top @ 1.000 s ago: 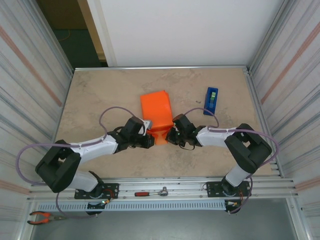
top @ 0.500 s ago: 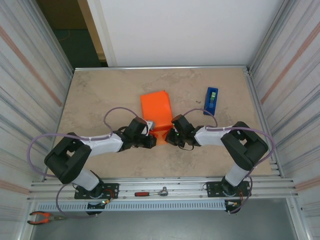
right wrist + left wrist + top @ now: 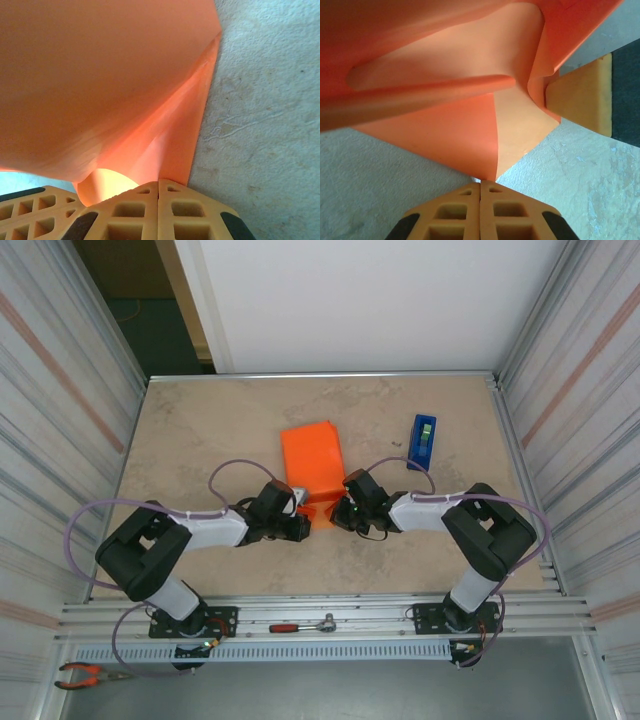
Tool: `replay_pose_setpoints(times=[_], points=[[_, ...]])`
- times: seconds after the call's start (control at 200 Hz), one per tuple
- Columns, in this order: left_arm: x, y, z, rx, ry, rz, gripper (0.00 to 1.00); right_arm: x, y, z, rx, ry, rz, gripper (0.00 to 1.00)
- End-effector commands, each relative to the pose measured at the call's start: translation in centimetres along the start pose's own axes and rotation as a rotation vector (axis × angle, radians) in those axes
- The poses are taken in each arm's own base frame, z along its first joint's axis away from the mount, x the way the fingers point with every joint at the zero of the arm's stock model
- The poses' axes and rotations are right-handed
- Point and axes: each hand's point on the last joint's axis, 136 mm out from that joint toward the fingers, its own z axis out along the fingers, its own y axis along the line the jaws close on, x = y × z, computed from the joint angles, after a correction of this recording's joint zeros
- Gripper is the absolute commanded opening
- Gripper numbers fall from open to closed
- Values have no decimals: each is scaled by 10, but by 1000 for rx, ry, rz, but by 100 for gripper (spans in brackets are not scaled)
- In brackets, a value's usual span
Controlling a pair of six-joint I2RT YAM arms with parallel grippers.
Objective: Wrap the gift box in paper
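Observation:
The gift box (image 3: 310,452), skinned in bright orange paper, lies at the table's middle. A loose flap of the paper (image 3: 318,508) sticks out from its near end. My left gripper (image 3: 303,527) is at the flap's left side and my right gripper (image 3: 337,512) at its right. In the left wrist view the jaws (image 3: 480,183) are shut with the paper's (image 3: 450,130) pointed corner pinched at their very tip. The right jaws (image 3: 158,181) are shut on the paper's (image 3: 100,75) lower edge. The box's bare sides are hidden.
A blue tape dispenser (image 3: 423,440) stands right of the box. The stone-patterned table (image 3: 200,440) has metal walls on both sides. A ratchet tool (image 3: 300,625) and pliers (image 3: 85,673) lie on the front rail, off the table.
The left arm's elbow has swung right and the left gripper has come down slightly. The right arm and the box have barely moved.

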Motion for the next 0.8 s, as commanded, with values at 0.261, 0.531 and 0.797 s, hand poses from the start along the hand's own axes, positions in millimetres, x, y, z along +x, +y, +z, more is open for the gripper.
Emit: replay_pose_setpoints(times=[0.261,0.531,0.797], points=[[-36,-25,-41,24,-109,50,14,-3,-11,-28,48,-83,34,0],[-71,-15,-71,18,-194,3,34,3,-11,-26,79,-70,14,29],[-87,7,-84,5,-232,-43,44,3,-2,-15,84,-56,-1,31]])
